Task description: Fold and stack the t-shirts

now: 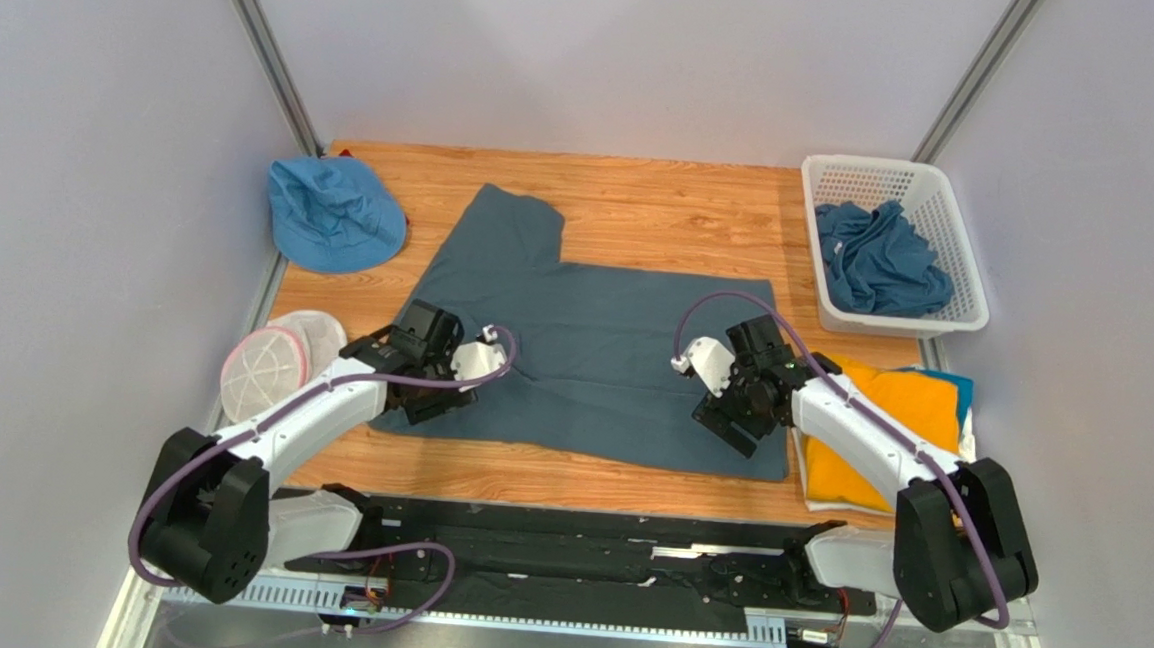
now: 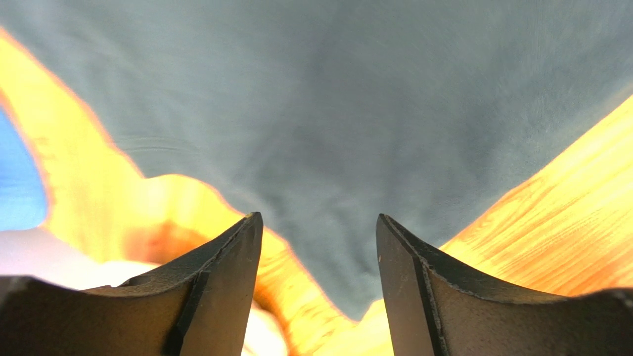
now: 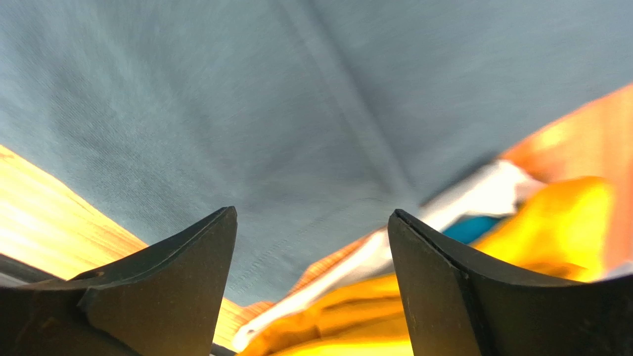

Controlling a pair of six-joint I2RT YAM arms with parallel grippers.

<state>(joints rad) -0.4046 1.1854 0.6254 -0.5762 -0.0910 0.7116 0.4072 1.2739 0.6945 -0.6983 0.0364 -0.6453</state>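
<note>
Toward the near edge of the desk, left of centre, the left claw [image 2: 319, 222] hangs with its two dark fingers spread and nothing between them, straddling the near-left corner of a dark slate-blue cotton t-shirt [image 1: 597, 341]. The right claw [image 3: 312, 215] is wider open and just as empty over that shirt's near-right corner. The shirt lies spread across the middle of the wooden desk [image 1: 666, 194], one sleeve reaching toward the far edge.

Just beside the right claw, along the right edge, is the folded stack. A mustard-yellow t-shirt [image 1: 863, 432] lies on top, and a sliver of bright blue t-shirt [image 1: 957, 384] shows beneath it. More crumpled slate-blue shirts [image 1: 881, 260] wait in a white slotted plastic basket [image 1: 867, 163] at the far-right corner. A bright blue floppy hat [image 1: 331, 212] sits at the far-left corner, and a round white mesh pouch with pink edging [image 1: 264, 368] lies on the left edge.

The likely next step is moving both open claws away from the near corners, toward the far side. The main risk is on the right, where the slate hem meets the stack. A finger set slightly wide could catch the yellow cloth and drag the pile. On the left, a shallow bite could slip off the thin fabric. If the two claws lift unevenly, the fold will skew.
</note>
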